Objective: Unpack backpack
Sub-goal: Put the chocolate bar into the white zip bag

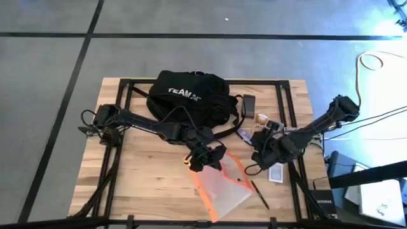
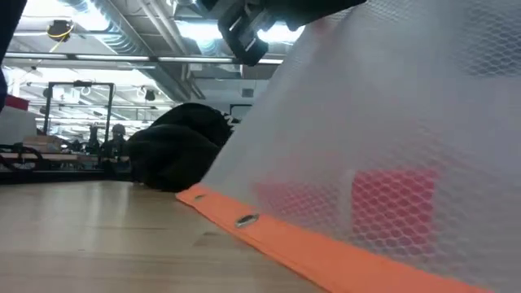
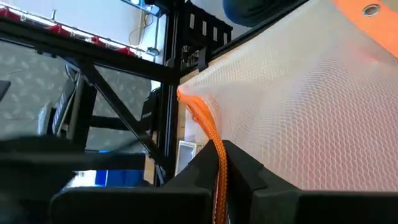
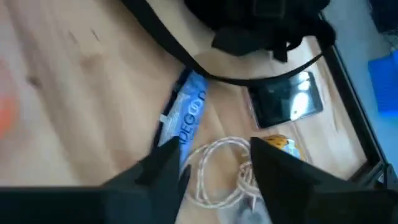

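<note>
A wooden counter [image 1: 146,172] on a black frame stands on grey floor crossed by dark lines; the low view shows a hall with ceiling lights behind. The black backpack [image 1: 187,95], lettered "TEAM 24", slumps at the counter's far centre. The left end effector [image 1: 205,160] pinches the orange-trimmed mesh pouch [image 1: 224,187]. The right end effector [image 1: 266,147], fingers spread, hovers over a white cable [image 4: 224,171], a blue packet [image 4: 189,115] and what looks like a phone [image 4: 286,102].

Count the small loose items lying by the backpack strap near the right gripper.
4: a blue packet, a coiled white cable, a dark glossy phone-like slab and a small yellow item, all beside the backpack strap. The right gripper may hide more.
</note>
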Controlling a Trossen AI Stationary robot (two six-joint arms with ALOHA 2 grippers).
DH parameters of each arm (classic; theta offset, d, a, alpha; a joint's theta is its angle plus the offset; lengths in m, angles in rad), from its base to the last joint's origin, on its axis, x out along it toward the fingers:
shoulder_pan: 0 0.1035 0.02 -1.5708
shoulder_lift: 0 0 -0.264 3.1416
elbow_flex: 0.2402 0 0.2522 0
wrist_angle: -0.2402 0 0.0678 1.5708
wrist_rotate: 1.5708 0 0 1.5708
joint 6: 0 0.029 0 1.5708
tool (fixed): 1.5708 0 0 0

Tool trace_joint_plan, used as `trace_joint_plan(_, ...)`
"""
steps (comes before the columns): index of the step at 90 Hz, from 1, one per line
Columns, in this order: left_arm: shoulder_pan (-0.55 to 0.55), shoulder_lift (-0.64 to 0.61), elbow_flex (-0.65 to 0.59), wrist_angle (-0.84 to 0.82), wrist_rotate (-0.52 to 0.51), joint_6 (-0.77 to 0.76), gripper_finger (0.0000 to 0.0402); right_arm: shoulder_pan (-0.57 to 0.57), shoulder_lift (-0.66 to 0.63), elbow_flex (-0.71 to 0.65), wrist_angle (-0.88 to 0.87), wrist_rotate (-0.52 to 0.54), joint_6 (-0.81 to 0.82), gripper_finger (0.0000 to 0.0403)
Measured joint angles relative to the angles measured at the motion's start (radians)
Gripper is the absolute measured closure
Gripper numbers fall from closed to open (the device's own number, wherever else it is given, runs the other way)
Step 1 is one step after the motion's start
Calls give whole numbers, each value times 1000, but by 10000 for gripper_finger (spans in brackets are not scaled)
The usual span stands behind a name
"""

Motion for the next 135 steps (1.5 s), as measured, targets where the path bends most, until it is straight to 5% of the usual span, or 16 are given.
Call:
trace_joint_plan(18,0,0,0,4,0,0,402,-109,-87,-210,453,-42,-199,123)
trace_joint_plan(32,2,0,0,5,0,-4,402,-217,-169,-333,598,-91,-267,88)
trace_joint_plan(51,4,0,0,5,0,-2,402,-322,-161,-444,784,-192,-345,80)
trace_joint_plan(89,9,0,0,5,0,-4,402,-422,-17,-462,881,-266,-428,80)
trace_joint_plan(104,9,0,0,4,0,-8,402,-420,50,-457,911,-273,-430,114)
trace_joint_plan(135,9,0,0,4,0,-15,402,-418,58,-458,908,-289,-428,256)
